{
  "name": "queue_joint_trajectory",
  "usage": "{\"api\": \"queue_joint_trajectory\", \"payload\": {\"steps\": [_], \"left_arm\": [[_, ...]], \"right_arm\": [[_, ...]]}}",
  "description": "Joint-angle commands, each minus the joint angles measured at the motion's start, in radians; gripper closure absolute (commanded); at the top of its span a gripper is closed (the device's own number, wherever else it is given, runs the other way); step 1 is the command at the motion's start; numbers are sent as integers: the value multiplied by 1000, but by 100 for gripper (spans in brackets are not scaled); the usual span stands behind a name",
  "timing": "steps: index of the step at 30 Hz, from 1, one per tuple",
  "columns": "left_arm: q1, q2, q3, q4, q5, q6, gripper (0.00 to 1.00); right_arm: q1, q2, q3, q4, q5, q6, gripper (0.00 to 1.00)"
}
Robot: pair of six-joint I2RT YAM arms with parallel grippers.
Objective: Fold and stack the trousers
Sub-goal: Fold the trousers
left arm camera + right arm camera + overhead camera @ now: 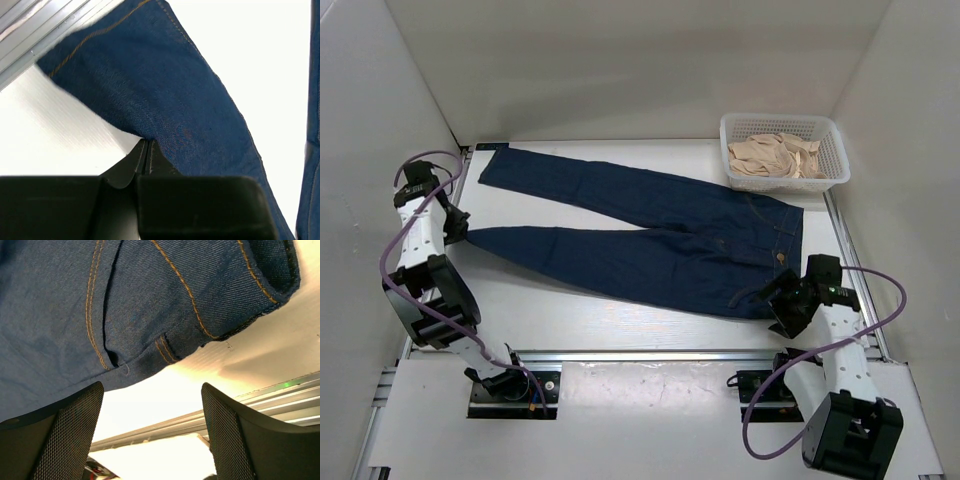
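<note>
The top view looks down from behind the arm bases onto the desk (620, 320). The left wrist view sits near a leg of the trousers (165, 100) at 9 o'clock, the right wrist view near their waistband (792, 235) at 4 o'clock. All 3 share the trousers.

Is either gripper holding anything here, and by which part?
The left gripper is shut on the dark navy-blue denim trousers, pinching the edge of the near leg close to its hem. The right gripper is open beside the waistband, holding nothing.
</note>
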State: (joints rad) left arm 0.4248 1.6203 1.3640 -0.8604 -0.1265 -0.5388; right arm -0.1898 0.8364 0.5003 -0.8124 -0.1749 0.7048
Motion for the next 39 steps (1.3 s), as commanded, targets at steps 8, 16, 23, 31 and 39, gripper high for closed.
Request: {"api": "queue_joint_trajectory", "payload": {"steps": [8, 16, 23, 31, 39], "left_arm": [[-38, -40, -11, 4, -13, -7, 90], [-38, -86, 50, -44, 7, -7, 90], [-38, -158, 168, -121, 16, -7, 90], [-26, -253, 168, -166, -2, -7, 90], [19, -361, 175, -206, -15, 56, 90]], "right_arm": [[-5, 121, -66, 241, -6, 133, 33], [-5, 136, 145, 170, 104, 61, 100], [-5, 58, 429, -43, 212, -53, 100], [-5, -74, 471, -209, 316, -53, 100], [-5, -157, 556, -361, 422, -44, 100]]}}
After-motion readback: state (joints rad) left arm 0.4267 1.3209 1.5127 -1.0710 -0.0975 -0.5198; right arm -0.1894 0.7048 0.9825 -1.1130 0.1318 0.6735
